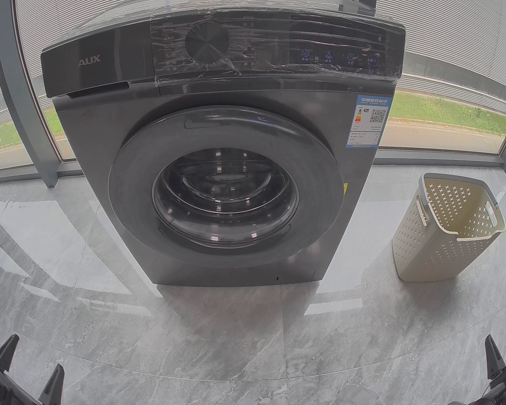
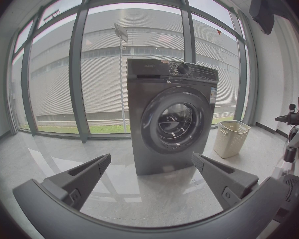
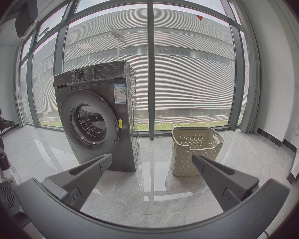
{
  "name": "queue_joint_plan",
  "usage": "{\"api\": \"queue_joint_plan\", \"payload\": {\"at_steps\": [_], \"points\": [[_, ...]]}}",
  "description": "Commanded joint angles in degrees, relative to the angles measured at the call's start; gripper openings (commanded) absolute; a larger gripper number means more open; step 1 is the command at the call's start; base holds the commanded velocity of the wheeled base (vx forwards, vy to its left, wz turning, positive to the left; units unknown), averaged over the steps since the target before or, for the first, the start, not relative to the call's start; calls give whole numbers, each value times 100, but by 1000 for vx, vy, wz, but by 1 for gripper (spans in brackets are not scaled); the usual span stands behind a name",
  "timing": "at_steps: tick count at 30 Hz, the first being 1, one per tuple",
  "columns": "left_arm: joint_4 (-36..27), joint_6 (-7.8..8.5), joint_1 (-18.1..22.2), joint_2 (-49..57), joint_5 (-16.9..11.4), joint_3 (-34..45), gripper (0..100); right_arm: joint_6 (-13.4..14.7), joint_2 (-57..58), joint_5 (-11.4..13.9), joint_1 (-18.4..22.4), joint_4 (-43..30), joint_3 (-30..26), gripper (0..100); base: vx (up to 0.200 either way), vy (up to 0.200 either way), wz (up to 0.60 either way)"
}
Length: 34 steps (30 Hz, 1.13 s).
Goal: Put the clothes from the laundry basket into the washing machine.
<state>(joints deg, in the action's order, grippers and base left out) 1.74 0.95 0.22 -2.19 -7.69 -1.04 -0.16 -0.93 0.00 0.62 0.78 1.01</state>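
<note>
The washing machine (image 1: 219, 142) stands on the grey marbled floor (image 1: 253, 333) with its back towards a wall of tall windows (image 3: 192, 67). Its round porthole door (image 1: 225, 195) sits shut and flush against the front panel, and the drum shows through the glass. A rotary dial (image 1: 207, 42) sits at the middle of the control panel, which is covered in clear plastic film (image 1: 275, 43). An energy label (image 1: 369, 122) is fixed to the front panel above the door, on the robot's right. The laundry basket (image 1: 450, 232), cream plastic with perforated walls, stands on its base on the floor to the robot's right of the washing machine. It is near the machine's front corner but does not touch it, and its open top faces upward. The left gripper (image 1: 32, 361) hangs in front of the washing machine towards the robot's left, well back from the door. Its jaws are spread wide and nothing is between them. The right gripper (image 1: 505, 338) hangs in front of the machine towards the robot's right, on the near side of the laundry basket, with its jaws likewise spread wide and holding nothing.
</note>
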Motion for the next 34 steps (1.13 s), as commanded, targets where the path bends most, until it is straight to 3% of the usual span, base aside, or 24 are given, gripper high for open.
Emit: {"api": "queue_joint_plan", "payload": {"at_steps": [1,2,3,4,5,7,8,10,12,34], "points": [[-60,-95,-4,211,295,7,100,-2,66,0,-1,1,-101,100,0,0,0],[-60,-95,-4,211,295,7,100,-2,66,0,-1,1,-101,100,0,0,0],[-394,-271,22,184,804,-46,100,7,66,0,-1,1,-101,100,0,0,0],[-350,-306,-4,193,1103,16,100,7,66,0,-1,1,-101,100,0,0,0],[-324,-262,4,184,1165,33,100,7,66,0,-1,1,-101,100,0,0,0],[-289,-157,4,219,1042,68,100,16,66,0,-1,1,-101,100,0,0,0],[-271,125,-4,219,927,77,100,25,66,9,-1,1,-101,100,0,0,0],[-192,98,-22,219,804,95,100,-2,57,9,8,1,-101,100,0,0,0],[-174,-69,-22,219,787,95,100,-11,66,9,17,-34,-101,100,0,0,0],[-174,-60,-22,219,804,95,100,-2,66,35,-1,-43,-101,100,0,0,0]]}}
